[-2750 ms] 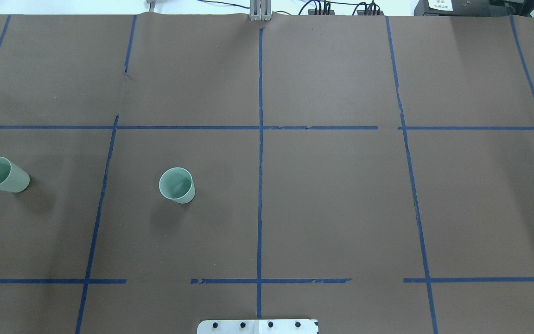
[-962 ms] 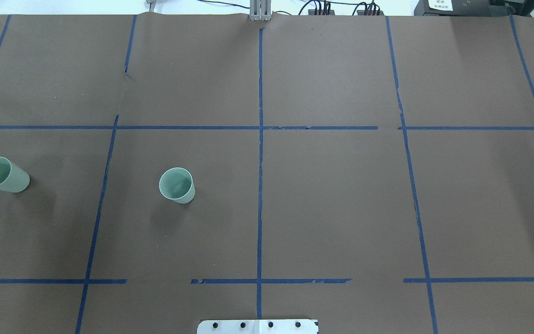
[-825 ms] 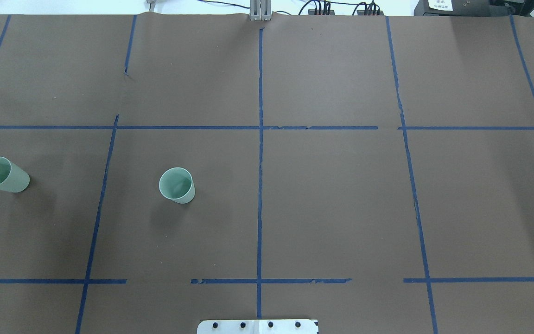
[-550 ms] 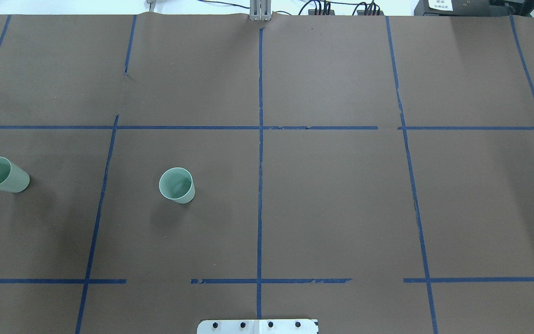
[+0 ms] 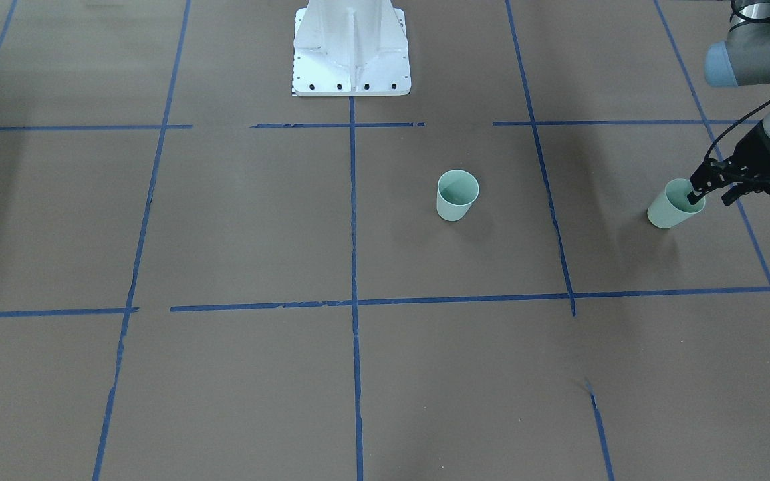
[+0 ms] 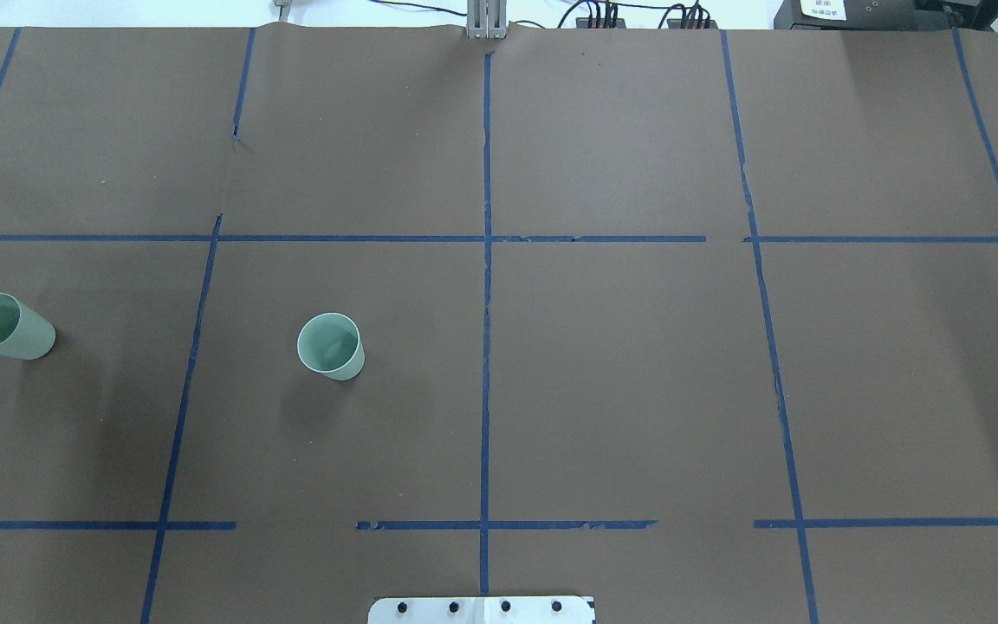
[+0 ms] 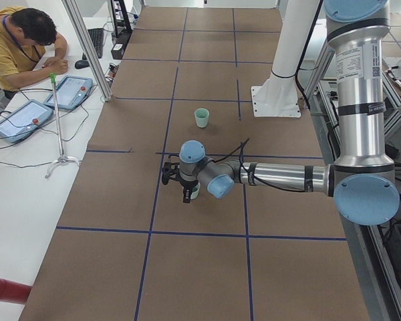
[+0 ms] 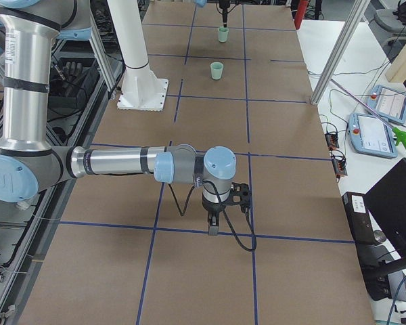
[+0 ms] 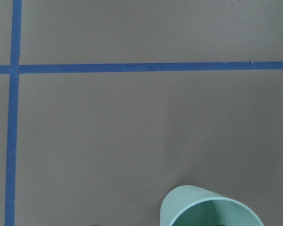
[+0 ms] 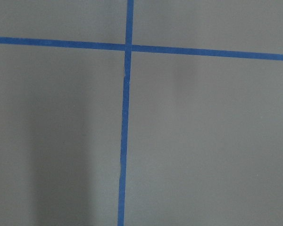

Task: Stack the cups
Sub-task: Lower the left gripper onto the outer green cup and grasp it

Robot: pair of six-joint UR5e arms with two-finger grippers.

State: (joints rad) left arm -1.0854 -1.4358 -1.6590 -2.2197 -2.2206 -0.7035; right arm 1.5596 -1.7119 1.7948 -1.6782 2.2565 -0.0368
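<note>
inner cup (image 6: 330, 347): mint, upright, mid-table; outer cup (image 6: 16, 329): mint, upright, far left

Outer cup (image 5: 671, 212) under left hand (image 5: 708, 198) — inner cup (image 5: 456, 197) well apart, nearer the base (image 5: 351, 47)

arms (image 7: 361, 120) silver tubes | joint caps (image 7: 366, 199) pale blue | left pincer (image 5: 708, 196) black | base (image 5: 351, 47) white

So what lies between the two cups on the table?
Only brown table paper crossed by one blue tape line separates the outer cup from the inner cup. The overhead view shows this, and the front-facing view agrees.
</note>
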